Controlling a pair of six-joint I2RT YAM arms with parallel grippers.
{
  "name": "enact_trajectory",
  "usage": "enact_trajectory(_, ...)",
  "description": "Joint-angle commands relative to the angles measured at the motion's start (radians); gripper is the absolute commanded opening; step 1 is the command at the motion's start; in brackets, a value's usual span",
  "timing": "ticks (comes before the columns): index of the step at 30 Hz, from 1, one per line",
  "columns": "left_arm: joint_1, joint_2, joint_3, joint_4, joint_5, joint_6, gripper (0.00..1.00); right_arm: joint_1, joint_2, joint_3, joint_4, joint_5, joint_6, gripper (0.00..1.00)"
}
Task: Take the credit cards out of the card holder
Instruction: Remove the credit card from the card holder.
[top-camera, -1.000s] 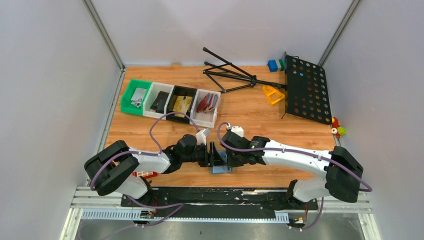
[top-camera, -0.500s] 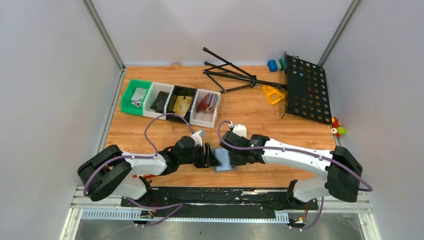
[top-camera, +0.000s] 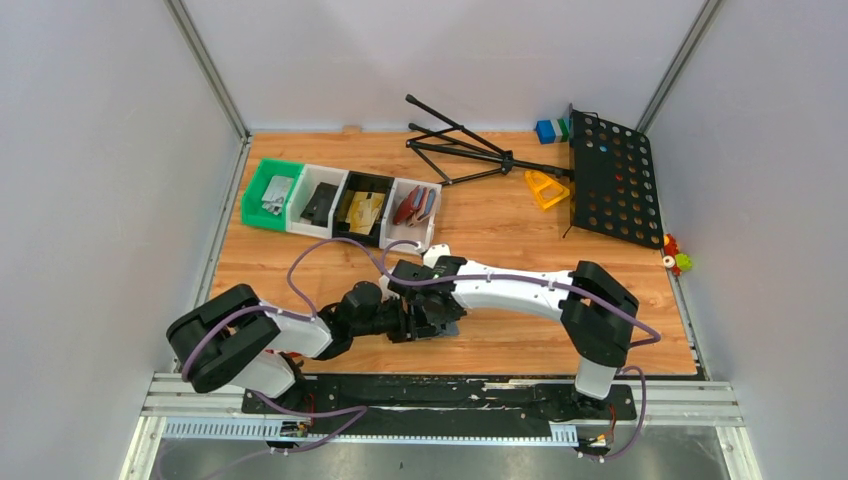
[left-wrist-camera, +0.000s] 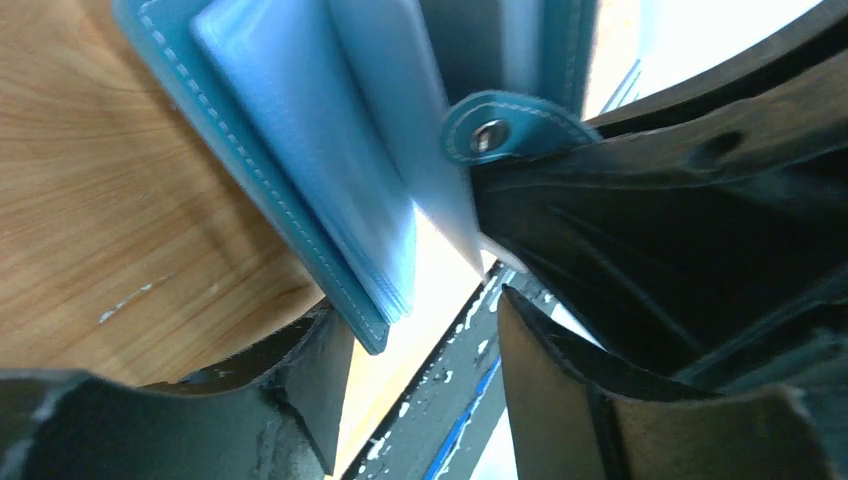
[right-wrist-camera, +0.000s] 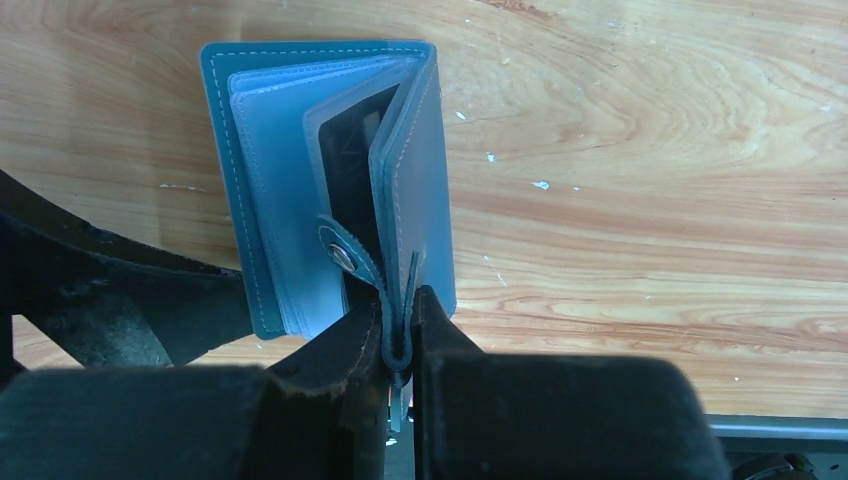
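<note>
The slate-blue card holder (right-wrist-camera: 300, 170) lies half open on the wood, its lighter blue sleeves fanned out. My right gripper (right-wrist-camera: 400, 340) is shut on the snap strap of its outer cover and holds that half upright. My left gripper (left-wrist-camera: 420, 390) is open, and the holder's (left-wrist-camera: 300, 170) lower corner sits between its jaws, close to the left finger (left-wrist-camera: 310, 390). From above, both grippers (top-camera: 430, 318) meet over the holder (top-camera: 452, 326), which is mostly hidden. A dark sheet shows in one sleeve (right-wrist-camera: 350, 140); I cannot tell if it is a credit card.
A row of bins stands at the back left: a green one (top-camera: 268, 195), a black one with gold-tan flat pieces (top-camera: 365, 208), a white one with a dark red and a bluish-grey wallet (top-camera: 415, 207). A black music stand (top-camera: 610, 178) lies at the back right, beside a yellow piece (top-camera: 545, 187).
My right arm has folded inward and its gripper has moved left over the holder. The holder has shifted slightly away from the near edge. My left gripper stays beside it.
</note>
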Motion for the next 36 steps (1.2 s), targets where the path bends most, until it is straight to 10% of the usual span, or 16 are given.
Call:
enact_trajectory(1, 0.002, -0.073, 0.01, -0.012, -0.016, 0.034, 0.65, 0.017, 0.027, 0.007, 0.04, -0.031, 0.014, 0.0)
enact_trajectory(10, 0.0, -0.109, 0.046, -0.146, -0.057, 0.078, 0.7, -0.006, -0.073, -0.161, 0.322, -0.252, 0.01, 0.0)
enact_trajectory(15, 0.001, -0.113, 0.062, -0.209, -0.111, 0.08, 0.62, -0.01, -0.08, -0.166, 0.323, -0.264, 0.01, 0.0)
enact_trajectory(21, 0.002, -0.168, 0.07, -0.332, -0.18, 0.099, 0.3, -0.012, -0.094, -0.156, 0.258, -0.226, 0.005, 0.0)
enact_trajectory(36, 0.048, -0.41, -0.018, -0.348, -0.139, 0.117, 0.26, -0.058, -0.325, -0.4, 0.446, -0.348, -0.084, 0.0)
